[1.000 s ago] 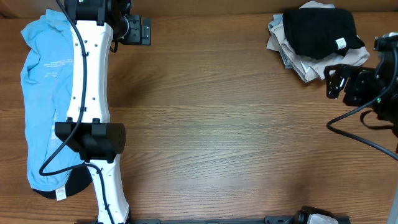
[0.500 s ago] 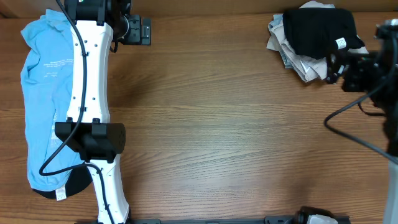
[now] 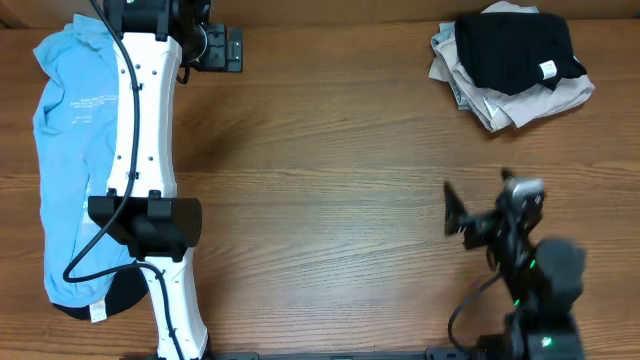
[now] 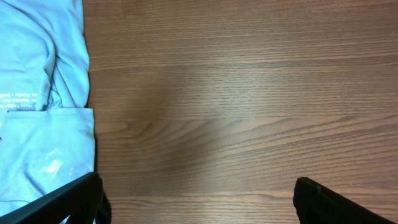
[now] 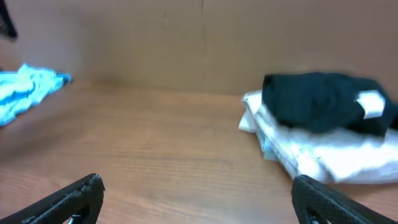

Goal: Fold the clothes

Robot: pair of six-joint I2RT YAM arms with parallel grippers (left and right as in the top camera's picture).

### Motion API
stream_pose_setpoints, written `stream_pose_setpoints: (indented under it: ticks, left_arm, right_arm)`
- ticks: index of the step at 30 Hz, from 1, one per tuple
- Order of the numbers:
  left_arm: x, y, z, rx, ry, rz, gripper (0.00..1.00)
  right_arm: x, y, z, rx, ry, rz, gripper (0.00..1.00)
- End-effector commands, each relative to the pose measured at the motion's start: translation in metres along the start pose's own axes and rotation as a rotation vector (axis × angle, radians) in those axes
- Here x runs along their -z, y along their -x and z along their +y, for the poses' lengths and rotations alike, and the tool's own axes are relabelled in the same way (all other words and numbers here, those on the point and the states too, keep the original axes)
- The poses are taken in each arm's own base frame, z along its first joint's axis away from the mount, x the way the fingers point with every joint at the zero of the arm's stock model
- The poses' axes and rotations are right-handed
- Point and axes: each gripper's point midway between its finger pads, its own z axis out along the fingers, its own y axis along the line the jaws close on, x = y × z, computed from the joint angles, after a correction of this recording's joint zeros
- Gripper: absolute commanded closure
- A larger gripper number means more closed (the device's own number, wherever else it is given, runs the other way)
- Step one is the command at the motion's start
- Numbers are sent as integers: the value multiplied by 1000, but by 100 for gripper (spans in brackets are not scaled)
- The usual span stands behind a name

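- The left gripper (image 4: 198,200) has its fingers (image 4: 69,200) spread wide. Only the table (image 4: 249,93) shows between them, and they hold nothing.
- The right gripper (image 5: 198,198) also has its fingers (image 5: 339,200) set wide apart, with nothing held. Its wrist view is blurred.
- The left gripper is at the far left of the table, just right of the far end of the blue shirt (image 3: 70,150). In the left wrist view the shirt's edge lies just beside one finger. Whether they touch cannot be told.
- The left arm (image 3: 140,150) runs from the near edge to the far edge. From overhead it covers the shirt's right side.
- The blue shirt lies creased in a long strip down the left side of the table, with small white print toward its far end.
- A bit of black cloth (image 3: 75,310) shows from under the shirt's near end, with a small white label (image 3: 97,312) beside it.
- The right gripper is over the near right part of the table, well apart from the clothes. It faces the far side.
- The black garment (image 3: 515,48) lies folded at the far right, with a white tag (image 3: 547,70) at its near right edge.
- It rests on the beige garments (image 3: 495,100), which stick out on its left and near sides.
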Motion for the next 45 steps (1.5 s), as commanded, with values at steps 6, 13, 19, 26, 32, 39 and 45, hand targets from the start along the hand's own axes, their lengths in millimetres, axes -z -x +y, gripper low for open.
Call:
stream_pose_setpoints:
  ticks: [6, 13, 19, 26, 32, 39, 45]
  left_arm:
    - [-3, 1, 5, -11, 7, 3, 0]
    - [-3, 1, 5, -11, 7, 3, 0]
    - [-3, 1, 5, -11, 6, 3, 0]
    - [-3, 1, 5, -10, 7, 3, 0]
    - [-3, 1, 5, -10, 7, 3, 0]
    - [8, 2, -2, -23, 0, -20, 0]
    - [73, -14, -14, -49, -19, -103, 0]
  right_arm:
    - [14, -60, 3, -30, -9, -95, 0]
    - [15, -63, 4, -20, -6, -146, 0]
    - [19, -53, 5, -11, -2, -190, 0]
    - [19, -53, 5, -11, -2, -190, 0]
    - [19, -53, 5, -11, -2, -190, 0]
    - [19, -53, 5, -11, -2, -190, 0]
    - [19, -53, 5, -11, -2, -190, 0]
